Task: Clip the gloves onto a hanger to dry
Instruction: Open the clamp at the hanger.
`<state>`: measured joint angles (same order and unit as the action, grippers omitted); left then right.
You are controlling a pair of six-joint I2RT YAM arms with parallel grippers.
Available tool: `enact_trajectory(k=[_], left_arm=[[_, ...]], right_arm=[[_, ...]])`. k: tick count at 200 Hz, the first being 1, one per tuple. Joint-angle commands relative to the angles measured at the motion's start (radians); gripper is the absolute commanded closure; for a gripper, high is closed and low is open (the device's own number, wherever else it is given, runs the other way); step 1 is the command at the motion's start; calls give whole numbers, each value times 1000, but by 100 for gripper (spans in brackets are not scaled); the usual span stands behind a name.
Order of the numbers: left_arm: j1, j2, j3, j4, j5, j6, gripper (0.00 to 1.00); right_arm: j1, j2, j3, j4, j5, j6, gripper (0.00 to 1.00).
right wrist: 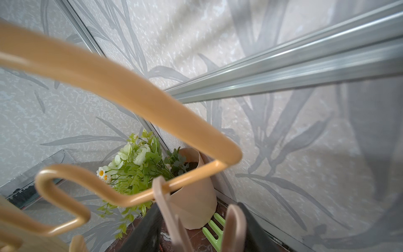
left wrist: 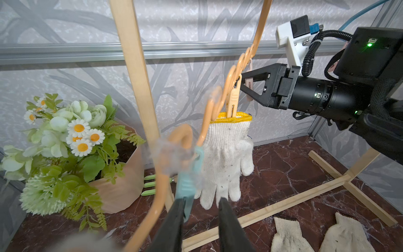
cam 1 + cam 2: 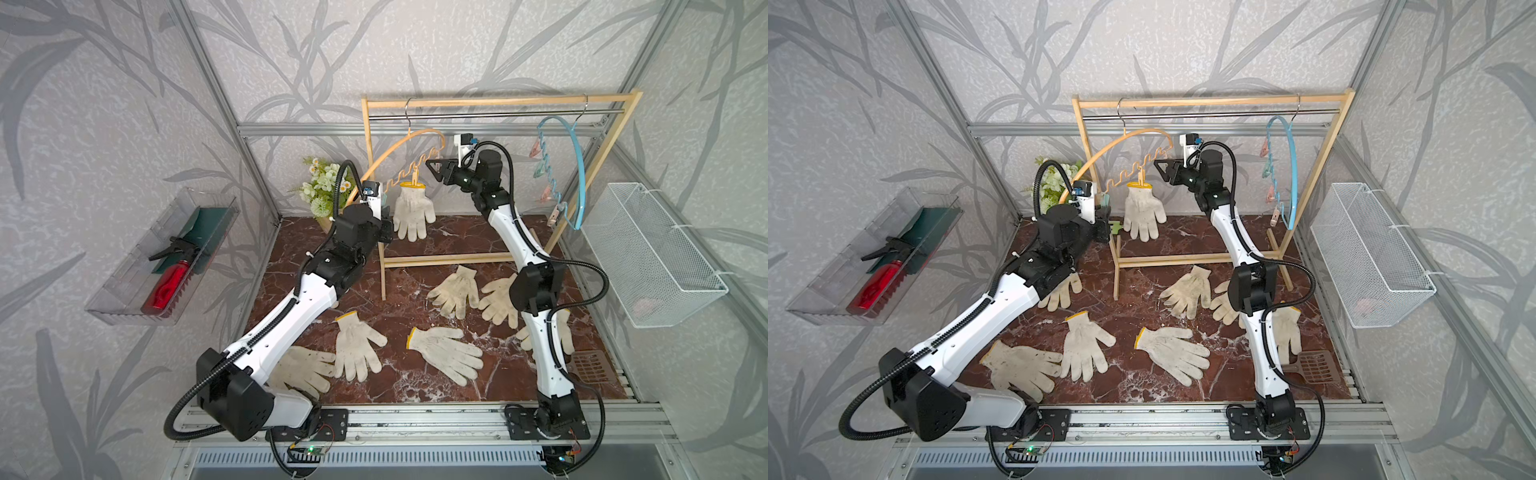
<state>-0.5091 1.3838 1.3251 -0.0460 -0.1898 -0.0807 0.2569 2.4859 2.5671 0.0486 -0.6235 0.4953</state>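
Your left arm [image 3: 299, 307]: reaching forward, wrist level at hanger [image 1: 122, 92] low end; left gripper [image 2: 201, 201] part open, teal clip [image 2: 187, 185] against one finger [image 2: 174, 222], unclamped. One glove [image 3: 413, 212] hangs clipped mid-hanger. Your right arm [image 3: 511, 232]: raised, elbow bent; right gripper [image 2: 244, 81] part open at beige clip [image 1: 169, 213]. Other gloves [image 3: 446, 353] on table [image 3: 399, 307].

One off-white glove [image 2: 226, 157] hangs fingers-down, clipped to the orange hanger [image 2: 260, 24]; other gloves [image 3: 446, 353] lie flat below.

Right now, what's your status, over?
Left gripper open beside teal clothespin. Right gripper part open at beige clothespin. One glove clipped on orange hanger; other gloves lie loose. Rack post close beside left gripper.
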Motion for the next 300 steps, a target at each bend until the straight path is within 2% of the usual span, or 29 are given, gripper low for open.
enact_trajectory(k=[1,99,139,300], left_arm=[[8,2,43,-18,-1,12,72],[12,2,48,-23,5,16,72],[14,-1,45,-21,10,15,72],[14,-3,37,-15,18,10,72]], right_arm=[[-7,10,31,77,-27,28,46],[-21,25,38,141,-70,90,47],[-21,28,30,141,-70,106,50],[-11,-23,-5,45,4,52,52]])
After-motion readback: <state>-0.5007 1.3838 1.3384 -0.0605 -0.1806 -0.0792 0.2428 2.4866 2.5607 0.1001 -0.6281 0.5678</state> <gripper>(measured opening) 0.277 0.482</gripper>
